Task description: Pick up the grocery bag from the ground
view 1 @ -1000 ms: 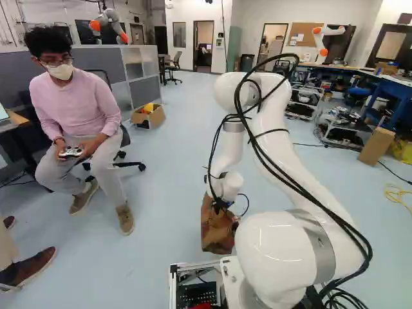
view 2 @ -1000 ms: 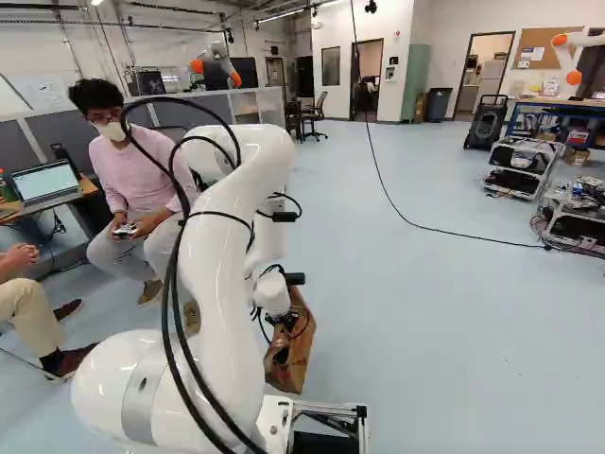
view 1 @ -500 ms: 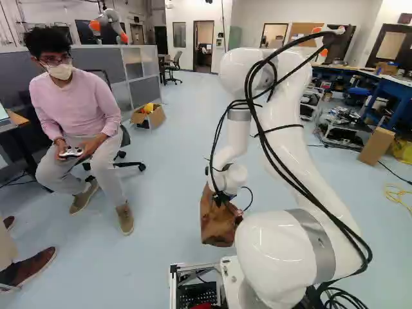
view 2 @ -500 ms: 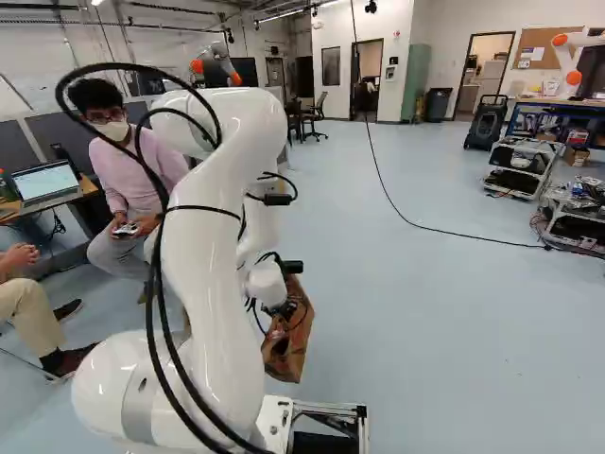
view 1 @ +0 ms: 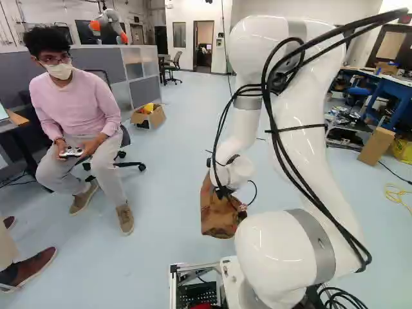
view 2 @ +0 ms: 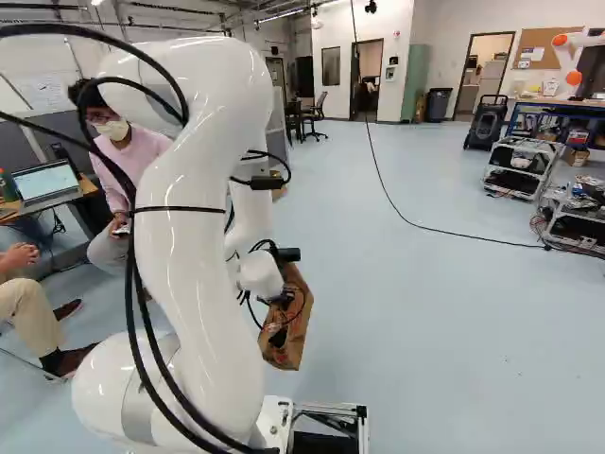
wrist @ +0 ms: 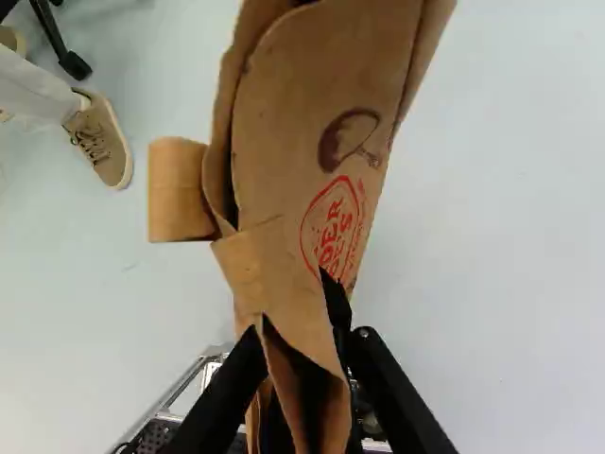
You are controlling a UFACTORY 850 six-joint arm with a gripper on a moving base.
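The two black fingers are closed on one thing, a brown paper grocery bag, its folded upper edge pinched between them. In the wrist view the bag's paper runs on ahead of the fingers, with one curled flap sticking out at its side. There's one round patch of red print on it, and one dark printed picture farther from the fingers.

The bag hangs under the end of the one white arm, just below the middle of the left base view. The arm's metal base frame stands near it, at the foot of the right base view. From the bag's right-hand edge there, the pale blue floor stretches wide, out to two carts at the right; one black cable crosses it.

One open cardboard box sits left of centre in the left base view. Another robot, white and orange, stands at the right base view's upper right.
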